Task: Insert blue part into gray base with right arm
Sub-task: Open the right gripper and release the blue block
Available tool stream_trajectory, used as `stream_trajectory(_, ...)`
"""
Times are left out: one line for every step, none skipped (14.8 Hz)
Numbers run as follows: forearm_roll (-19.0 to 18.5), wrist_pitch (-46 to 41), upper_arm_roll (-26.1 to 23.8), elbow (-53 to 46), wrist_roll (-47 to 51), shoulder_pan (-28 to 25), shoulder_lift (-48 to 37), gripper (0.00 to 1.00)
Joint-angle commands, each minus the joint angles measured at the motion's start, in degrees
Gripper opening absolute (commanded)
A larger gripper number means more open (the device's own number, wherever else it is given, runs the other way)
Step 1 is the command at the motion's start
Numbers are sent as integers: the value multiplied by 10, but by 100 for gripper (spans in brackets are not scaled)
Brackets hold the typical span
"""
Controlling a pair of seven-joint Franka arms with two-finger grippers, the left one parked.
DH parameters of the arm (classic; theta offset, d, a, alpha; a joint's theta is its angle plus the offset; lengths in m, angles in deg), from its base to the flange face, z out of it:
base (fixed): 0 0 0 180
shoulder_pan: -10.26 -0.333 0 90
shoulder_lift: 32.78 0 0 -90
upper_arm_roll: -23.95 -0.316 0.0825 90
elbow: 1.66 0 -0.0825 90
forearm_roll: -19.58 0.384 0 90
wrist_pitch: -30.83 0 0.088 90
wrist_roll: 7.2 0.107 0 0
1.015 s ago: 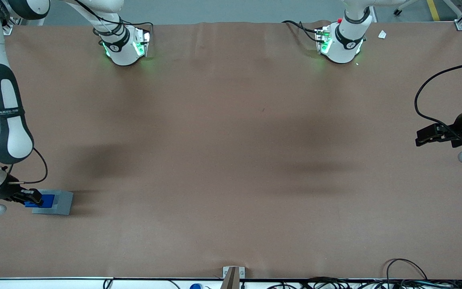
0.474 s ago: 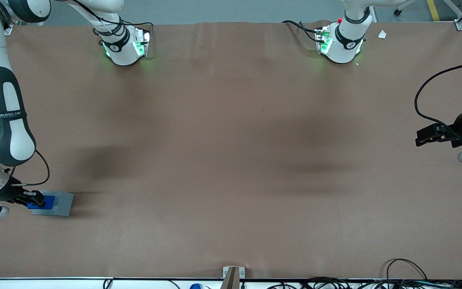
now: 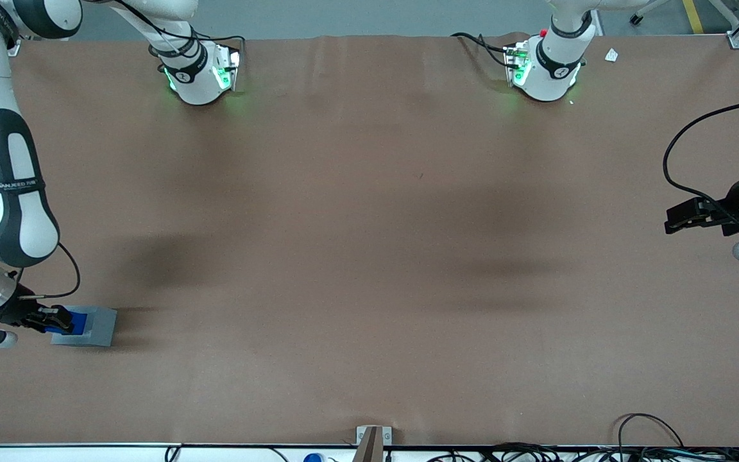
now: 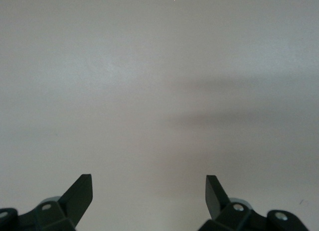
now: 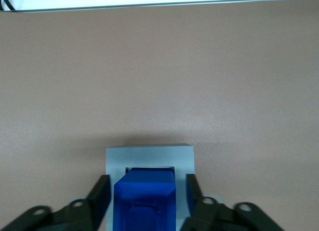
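Brown tabletop (image 3: 369,256), gray base (image 3: 95,326) sits at my working arm's end. My claw (image 5: 144,196) is over the gray base, fingers (image 5: 101,193) opening around the blue part (image 5: 144,198), which sits in the base's recess.

Glossy blue part (image 5: 144,196), matt gray base (image 5: 149,155), matt brown table cloth (image 3: 369,256)
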Motion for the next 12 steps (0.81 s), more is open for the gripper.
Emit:
stream_trajectory(-11,-8,-5,-21,-5,6,8,100)
stream_trajectory(-10,-7,-5,-24,-5,7,8,100)
stream_trajectory(-9,-9,-5,-29,-5,6,7,100)
stream_trajectory(-7,-29,-5,-32,-3,6,1,100)
stream_trajectory(-7,-81,-6,-37,-2,4,-4,100)
stream_trajectory(-9,-145,-4,-63,1,-1,-13,100)
stream_trajectory(-11,-208,-4,-86,12,-3,-19,100)
stream_trajectory(-14,-251,-5,-96,28,-3,-27,100)
stream_trajectory(-16,-267,-6,-98,36,-3,-49,100)
stream_trajectory(-23,-279,-6,-94,38,-3,-82,100)
stream_trajectory(-31,-309,-7,-94,37,-3,-102,100)
stream_trajectory(-36,-339,-7,-94,37,-3,-125,100)
